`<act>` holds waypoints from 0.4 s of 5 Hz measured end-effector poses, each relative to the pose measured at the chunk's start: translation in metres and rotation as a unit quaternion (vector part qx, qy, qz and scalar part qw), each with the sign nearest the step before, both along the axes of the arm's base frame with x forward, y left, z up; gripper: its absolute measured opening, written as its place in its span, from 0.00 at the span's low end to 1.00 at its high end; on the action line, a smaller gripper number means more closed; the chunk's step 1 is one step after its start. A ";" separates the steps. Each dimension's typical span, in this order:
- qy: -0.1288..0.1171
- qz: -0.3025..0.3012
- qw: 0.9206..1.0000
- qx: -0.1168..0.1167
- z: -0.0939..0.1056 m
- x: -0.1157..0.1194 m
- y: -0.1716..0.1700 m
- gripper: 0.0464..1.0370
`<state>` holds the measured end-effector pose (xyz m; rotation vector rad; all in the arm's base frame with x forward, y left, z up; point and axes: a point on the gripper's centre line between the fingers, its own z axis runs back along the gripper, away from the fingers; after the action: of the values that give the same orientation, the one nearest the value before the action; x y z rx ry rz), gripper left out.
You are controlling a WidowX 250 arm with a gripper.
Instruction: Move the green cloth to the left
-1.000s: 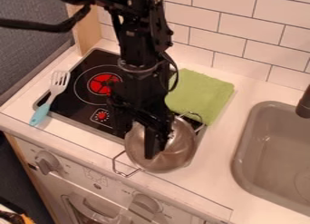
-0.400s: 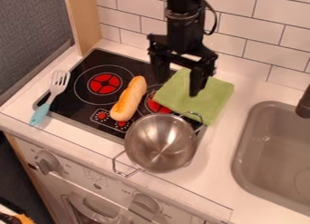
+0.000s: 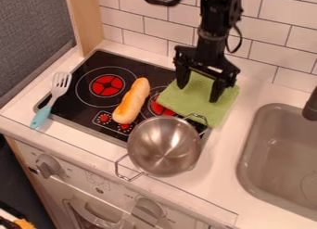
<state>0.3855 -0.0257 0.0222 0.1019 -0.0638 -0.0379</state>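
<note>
Gripper [image 3: 198, 90] spread wide over the green cloth [image 3: 191, 105], right of centre in the upper half of the frame! Best play now: centre over the fabric, lower gently until both tips press it, pinch a fold, then sweep left, clear of the pot [image 3: 164, 147].

the cloth [image 3: 198, 102] is green, the bread [image 3: 131, 101] golden-orange, the spatula handle [image 3: 41, 117] light blue, the burners [image 3: 107, 85] red.

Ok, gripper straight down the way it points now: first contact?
Likely the green cloth: the gripper points down over it, fingers apart. How much height is left between them is unclear from this one view.
</note>
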 end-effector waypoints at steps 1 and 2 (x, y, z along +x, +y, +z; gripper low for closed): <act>-0.006 0.004 1.000 0.000 -0.009 0.008 0.000 0.96; -0.010 0.000 1.000 0.006 -0.012 0.012 0.003 0.96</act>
<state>0.3972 -0.0230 0.0104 0.1142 -0.0843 -0.0363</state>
